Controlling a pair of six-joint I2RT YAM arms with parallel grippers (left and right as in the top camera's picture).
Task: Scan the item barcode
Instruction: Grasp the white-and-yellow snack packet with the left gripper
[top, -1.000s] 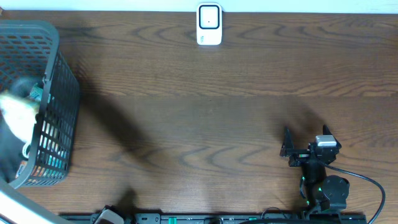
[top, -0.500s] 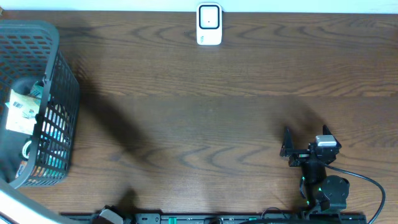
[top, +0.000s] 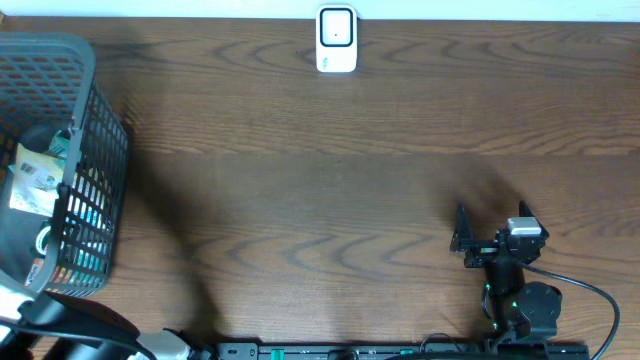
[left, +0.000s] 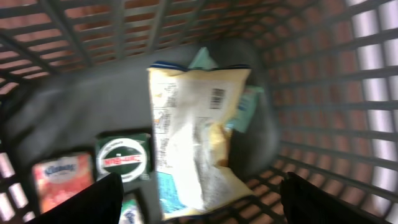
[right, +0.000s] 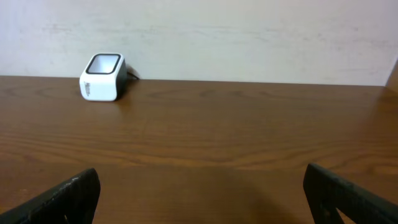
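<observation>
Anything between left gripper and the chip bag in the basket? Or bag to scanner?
Nothing visible above the chip bag: it lies topmost, below the open left gripper. Toward the scanner, only the basket wall stands in the way.

A dark mesh basket (top: 95, 190) stands at the wooden table's (top: 330, 180) left edge.

Mock shop checkout, lab-style rig: bare wood-grain surface (top: 330, 180) against a plain pale wall (right: 249, 37), a white barcode scanner (top: 337, 40) at the far edge, and a dark mesh shopping basket (top: 95, 190) holding packaged groceries, including a snack bag (left: 193, 137).
</observation>
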